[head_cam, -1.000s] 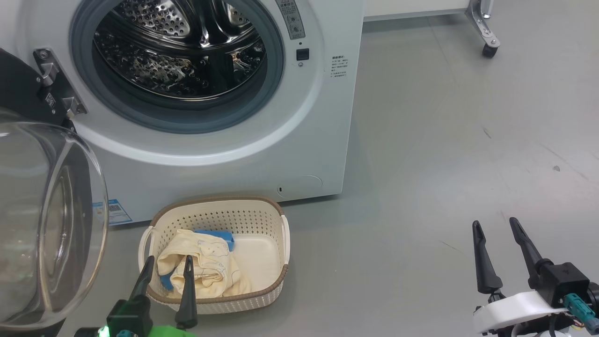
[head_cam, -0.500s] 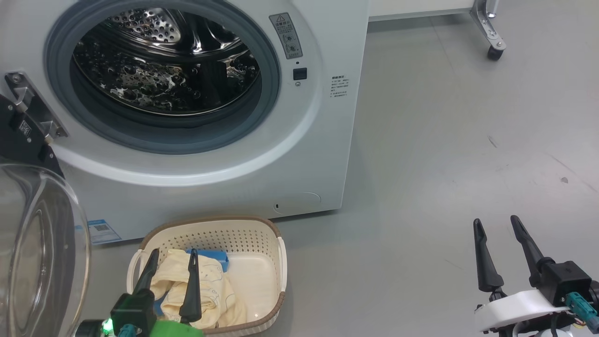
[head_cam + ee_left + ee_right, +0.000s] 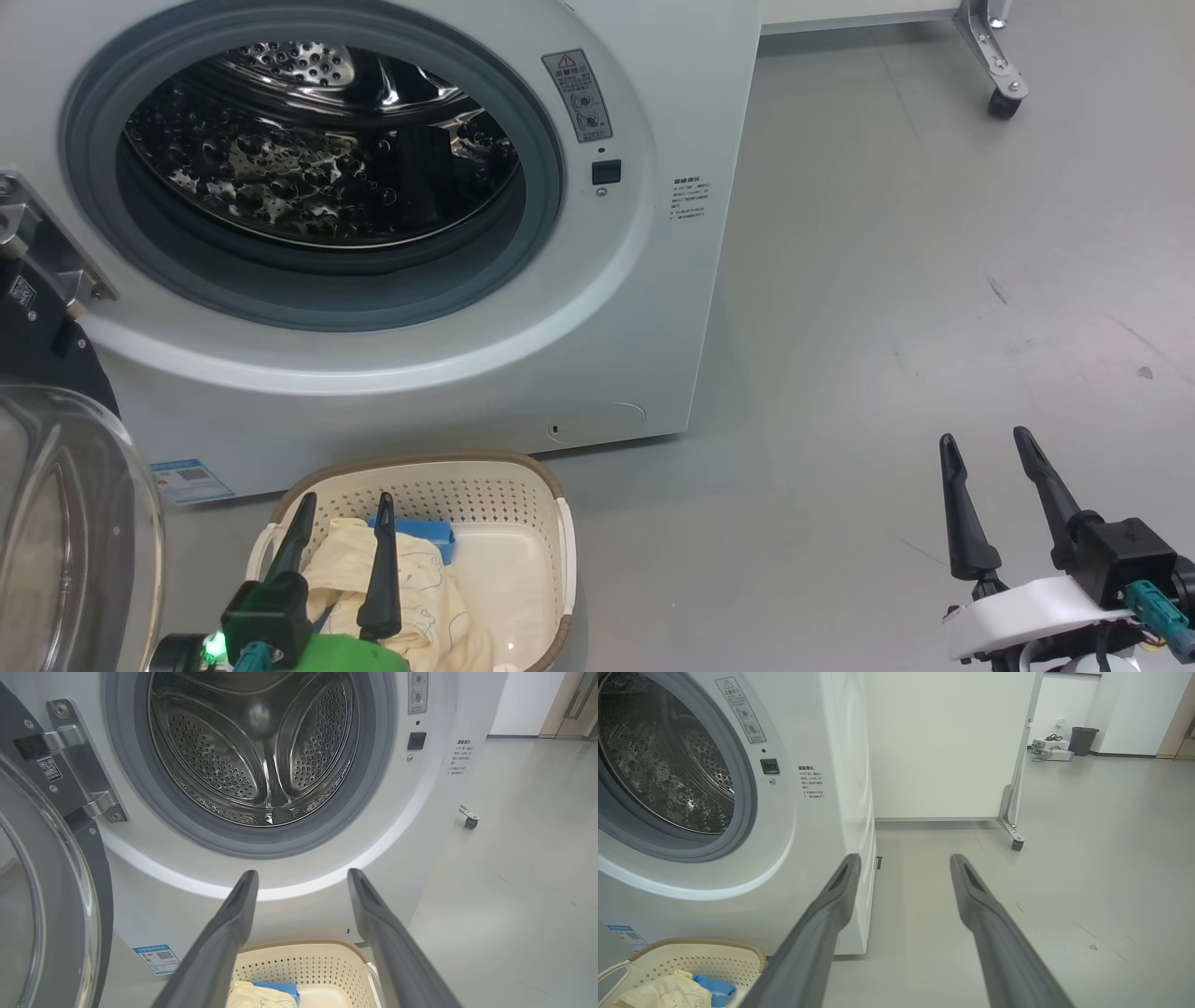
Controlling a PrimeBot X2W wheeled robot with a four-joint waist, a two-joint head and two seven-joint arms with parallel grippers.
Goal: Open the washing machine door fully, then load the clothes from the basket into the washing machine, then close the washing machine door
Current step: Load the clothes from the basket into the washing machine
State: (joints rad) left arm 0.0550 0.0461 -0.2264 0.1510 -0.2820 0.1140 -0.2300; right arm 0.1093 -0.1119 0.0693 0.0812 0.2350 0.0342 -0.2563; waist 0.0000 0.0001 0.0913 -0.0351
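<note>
Although the washing machine door [image 3: 65, 523] stood swung out at the lower left of the head view, with its glass bowl turned toward us, we could not tell whether it was opened to the full. The washing machine [image 3: 653, 308] took the upper left of the frame, and its steel drum [image 3: 317, 159] looked empty, so we judged that the loading was not yet begun. The clothes [image 3: 439, 597] all lay in the basket [image 3: 560, 523], which sat on the floor [image 3: 887, 280] just in front of the machine at the bottom of the frame: a cream heap in its left half, with the blue cloth [image 3: 415, 529] behind it. Our left gripper [image 3: 346, 504] hovered over this heap, fingers spread and nothing between them. Our right gripper [image 3: 984, 437] waited at the lower right, well apart from the basket, also spread and empty. What remained, in our judgement, was every transfer of clothes and then the closing of the door.
</note>
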